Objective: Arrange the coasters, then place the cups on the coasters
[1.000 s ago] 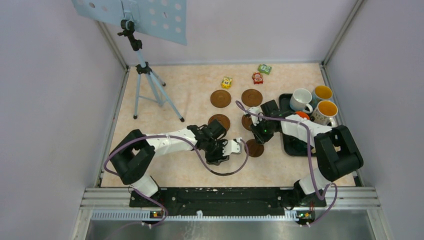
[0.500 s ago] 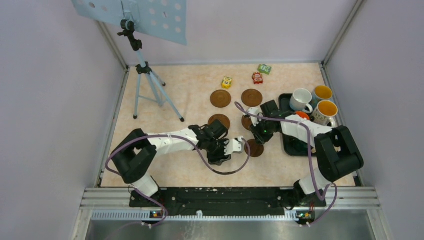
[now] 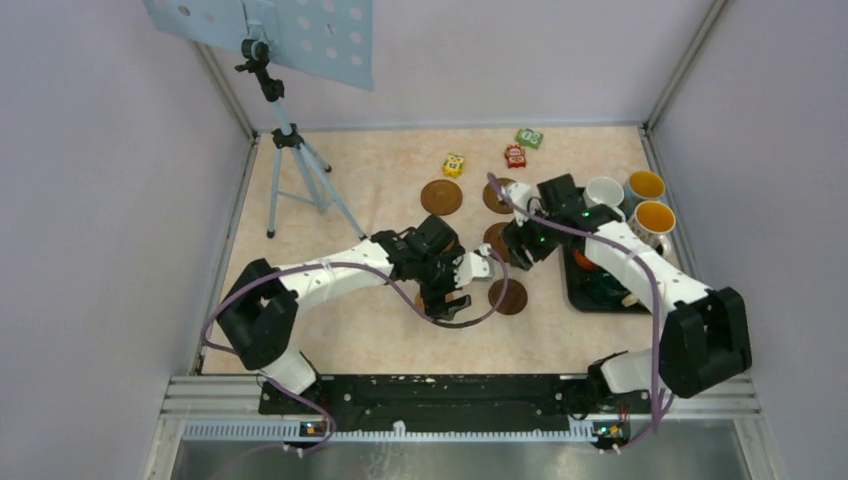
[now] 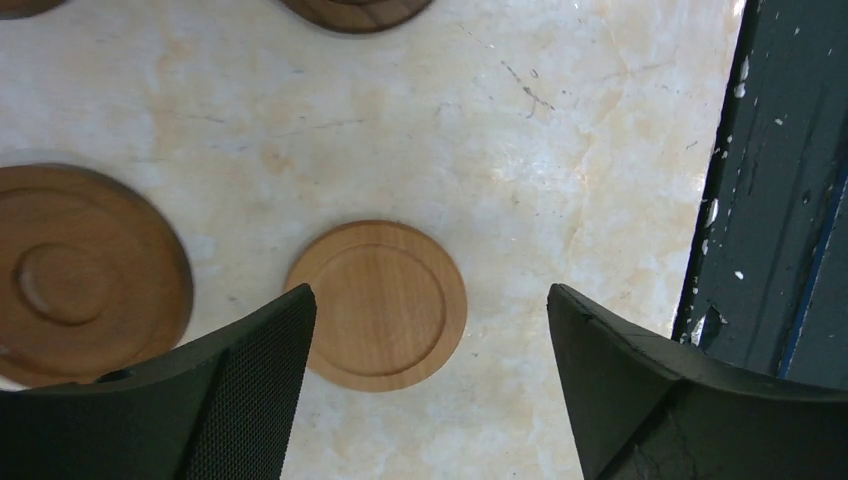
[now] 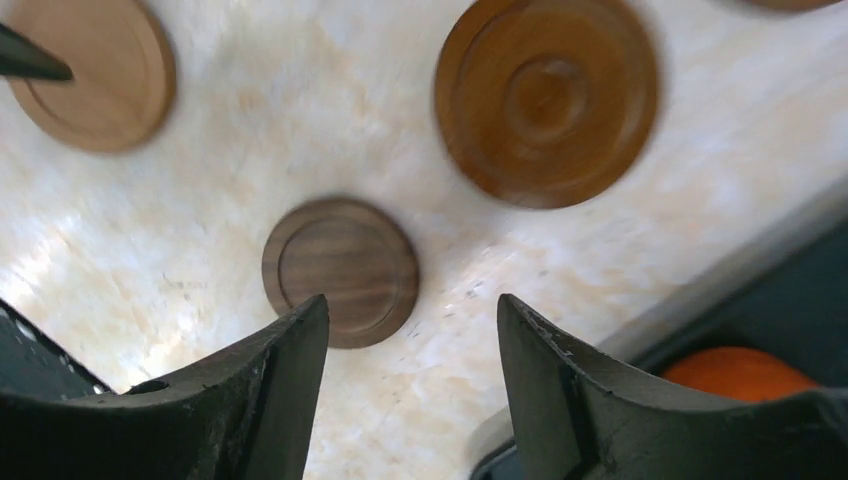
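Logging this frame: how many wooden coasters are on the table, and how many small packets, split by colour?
Coasters: 6 (one is mostly covered in the overhead view; the left wrist view shows nearly all of it)
Yellow packet: 1
Red packet: 1
Green packet: 1
Total: 9

Nothing I can actually read from any of my cameras, tbh. At the far side of the table [image 3: 380, 160] there's a yellow packet [image 3: 454, 165], a red packet [image 3: 515, 155] and a green packet [image 3: 529, 138] with some print on them, but it's way too small to make out. The coasters [image 4: 376, 304] show just wood grain and turned rings.
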